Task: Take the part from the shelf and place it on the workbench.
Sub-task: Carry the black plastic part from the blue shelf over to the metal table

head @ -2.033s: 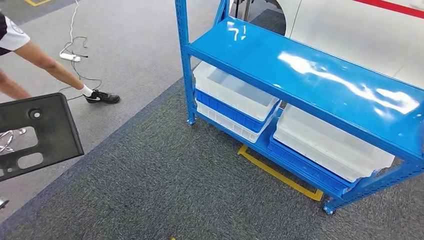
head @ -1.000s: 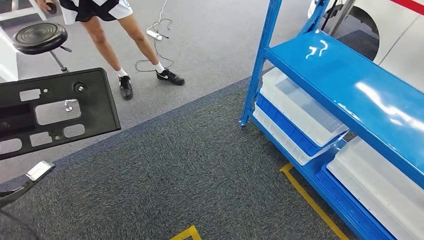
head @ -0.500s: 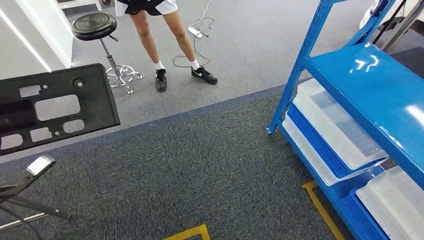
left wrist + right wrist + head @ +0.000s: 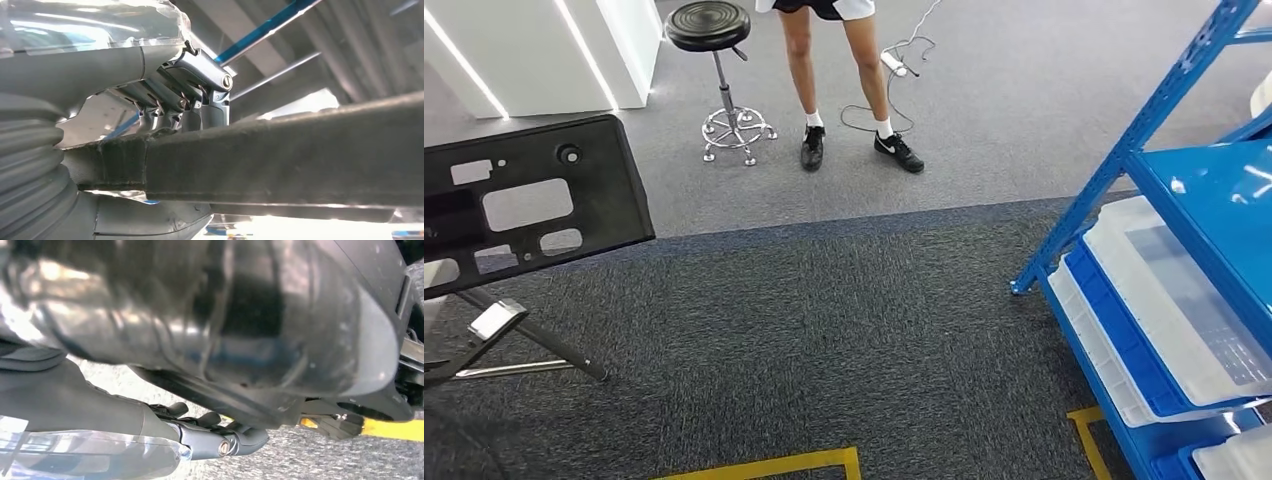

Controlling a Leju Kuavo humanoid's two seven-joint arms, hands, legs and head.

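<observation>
Left hand clamped on one edge of the black perforated plastic panel, right hand curled beneath it, carried clear of the blue shelf; seemingly light, rigid, best gripped at opposite rims.

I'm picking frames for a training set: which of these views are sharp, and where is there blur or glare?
Head view: sharp throughout, bright light strips on the white wall, mild glare on the blue shelf. Left wrist view: fingers crisp, the black part soft and grainy, backlit from behind. Right wrist view: the part blurred close to the lens, with shiny reflections.
</observation>
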